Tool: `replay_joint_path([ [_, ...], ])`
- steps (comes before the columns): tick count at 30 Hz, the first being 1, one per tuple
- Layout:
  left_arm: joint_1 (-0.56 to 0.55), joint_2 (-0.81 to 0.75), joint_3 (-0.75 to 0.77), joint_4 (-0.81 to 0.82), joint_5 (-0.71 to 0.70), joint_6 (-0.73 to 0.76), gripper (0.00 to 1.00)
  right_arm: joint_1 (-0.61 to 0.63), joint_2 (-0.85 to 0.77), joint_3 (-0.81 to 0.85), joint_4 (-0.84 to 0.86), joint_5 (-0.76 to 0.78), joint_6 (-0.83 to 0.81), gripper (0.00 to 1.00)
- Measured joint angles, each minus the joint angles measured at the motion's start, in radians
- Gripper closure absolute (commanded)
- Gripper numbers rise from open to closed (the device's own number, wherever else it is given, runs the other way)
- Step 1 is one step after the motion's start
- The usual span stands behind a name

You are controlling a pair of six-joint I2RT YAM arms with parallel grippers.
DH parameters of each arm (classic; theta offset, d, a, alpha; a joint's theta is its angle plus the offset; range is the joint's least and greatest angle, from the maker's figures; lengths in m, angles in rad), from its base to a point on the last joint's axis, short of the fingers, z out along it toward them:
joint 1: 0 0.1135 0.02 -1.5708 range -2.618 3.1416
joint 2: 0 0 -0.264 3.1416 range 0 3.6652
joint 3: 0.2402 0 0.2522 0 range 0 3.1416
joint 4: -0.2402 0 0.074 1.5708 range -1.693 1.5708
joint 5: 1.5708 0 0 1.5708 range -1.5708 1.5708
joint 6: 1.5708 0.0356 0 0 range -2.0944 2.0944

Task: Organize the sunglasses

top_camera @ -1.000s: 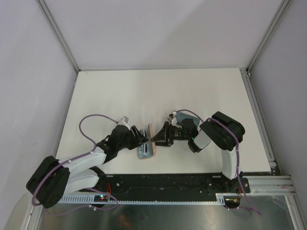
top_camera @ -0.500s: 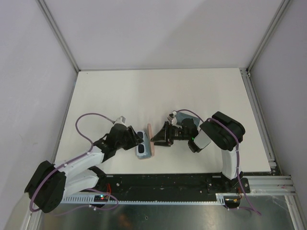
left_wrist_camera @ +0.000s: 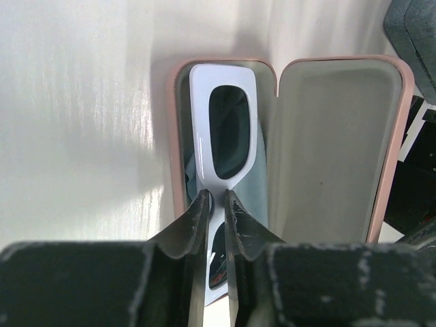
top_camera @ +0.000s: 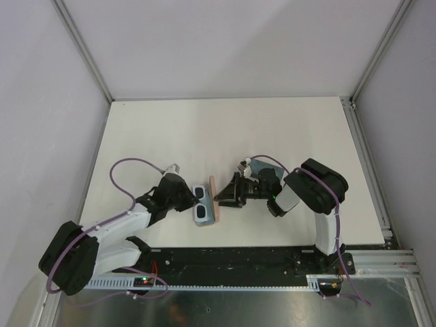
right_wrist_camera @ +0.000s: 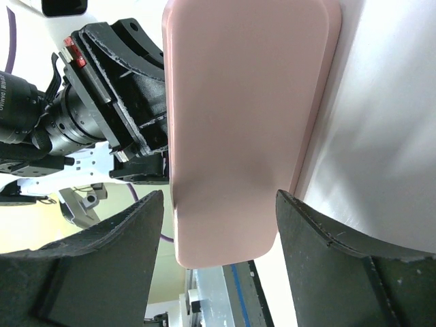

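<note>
Left wrist view: white-framed sunglasses (left_wrist_camera: 228, 136) lie in the tray half of the open pink case (left_wrist_camera: 176, 136). Their long axis runs straight away from my left jaws. Those jaws sit over the bridge, drawn nearly together; can't tell if they pinch it. Left arm is nearest. Lid (right_wrist_camera: 245, 102) stands up on the far side, and my right jaws, spread wide, clamp it across its width. Grey-blue case (top_camera: 261, 163) sits by the right arm on the worktop (left_wrist_camera: 82, 102). My guess: left jaws must clear the tray before the lid swings shut.
</note>
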Motion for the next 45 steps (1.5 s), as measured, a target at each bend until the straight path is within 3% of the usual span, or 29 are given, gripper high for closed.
replay_joint_path([
  [14,0.001,0.087,0.025,0.076,0.05,-0.003,0.99,-0.001,0.0,0.0,0.0,0.0,-0.001,0.31],
  [37,0.039,0.039,0.019,0.128,0.142,-0.056,1.0,-0.001,0.0,0.0,-0.002,0.002,-0.005,0.32],
  [45,0.079,0.085,-0.082,0.276,0.226,-0.099,1.0,-0.001,0.0,0.0,-0.002,0.002,-0.005,0.32],
])
